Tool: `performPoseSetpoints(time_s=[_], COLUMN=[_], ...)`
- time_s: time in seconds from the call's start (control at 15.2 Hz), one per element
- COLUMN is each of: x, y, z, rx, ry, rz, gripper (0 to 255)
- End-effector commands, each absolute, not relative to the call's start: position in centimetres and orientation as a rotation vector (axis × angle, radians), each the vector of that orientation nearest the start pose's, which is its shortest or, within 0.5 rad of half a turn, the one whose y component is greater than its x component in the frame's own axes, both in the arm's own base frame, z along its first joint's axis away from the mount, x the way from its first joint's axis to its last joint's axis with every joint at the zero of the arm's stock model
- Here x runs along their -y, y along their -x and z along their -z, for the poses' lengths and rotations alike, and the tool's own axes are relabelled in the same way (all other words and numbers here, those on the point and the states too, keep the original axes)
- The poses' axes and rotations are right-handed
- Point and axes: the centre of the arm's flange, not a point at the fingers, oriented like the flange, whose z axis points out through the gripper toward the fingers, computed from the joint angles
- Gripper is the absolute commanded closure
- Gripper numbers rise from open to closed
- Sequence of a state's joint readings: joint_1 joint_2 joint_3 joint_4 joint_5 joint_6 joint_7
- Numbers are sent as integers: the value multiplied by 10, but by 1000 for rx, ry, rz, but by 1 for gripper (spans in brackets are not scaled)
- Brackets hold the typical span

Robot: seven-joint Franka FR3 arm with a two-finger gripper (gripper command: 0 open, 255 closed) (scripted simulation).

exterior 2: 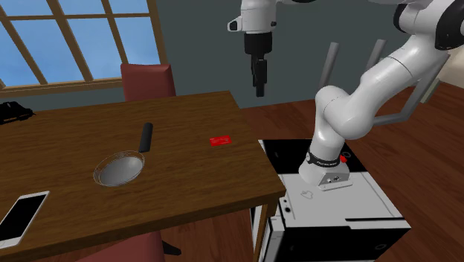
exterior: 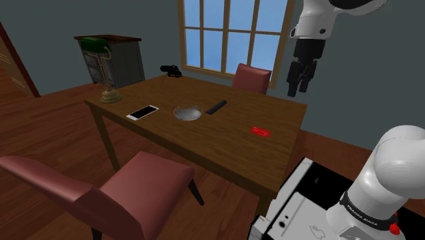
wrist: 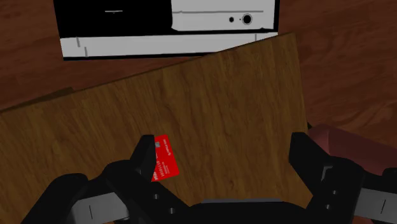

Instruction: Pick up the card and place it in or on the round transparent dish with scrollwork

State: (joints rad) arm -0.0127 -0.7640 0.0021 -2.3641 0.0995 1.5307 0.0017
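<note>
Plainly, the claw (exterior: 300, 80) hangs high over the surface (exterior: 225, 140) with its fingers spread wide and nothing between them, so the card (exterior: 259, 131) is not yet taken. The card is a small red rectangle lying flat on the wooden surface, near the end that faces the stand (exterior: 300, 198). It sits well below the claw and somewhat toward the shoulder view's left of it. In the wrist view the card (wrist: 163, 158) does not lie midway between the fingers. It lies off toward one of them, just beside that fingertip (wrist: 141, 156), which covers part of its edge. Its long axis runs roughly across the line joining the two fingers, tilted only a little, so the claw as it now stands would probably close over the card's short width. The coming move therefore seems to call for a sideways shift toward that finger's side to centre the card, then a long straight descent. A thin card flat on wood may be hard to get the fingertips under. The round clear dish (exterior: 187, 112) stands farther toward the shoulder view's left, well apart from the card, with a dark bar-shaped thing (exterior: 216, 107) just beside it on the card's side.
</note>
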Motion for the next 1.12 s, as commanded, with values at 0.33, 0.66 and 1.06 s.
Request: performPoseSetpoints(time_s=[0.33,0.66,1.06], x=[9,25,45], y=[-303,-309,-331], z=[-517,-456,-386], rx=[79,176,292], ry=[3046,3028,2977], rz=[143,391,686], gripper=[0,0,0])
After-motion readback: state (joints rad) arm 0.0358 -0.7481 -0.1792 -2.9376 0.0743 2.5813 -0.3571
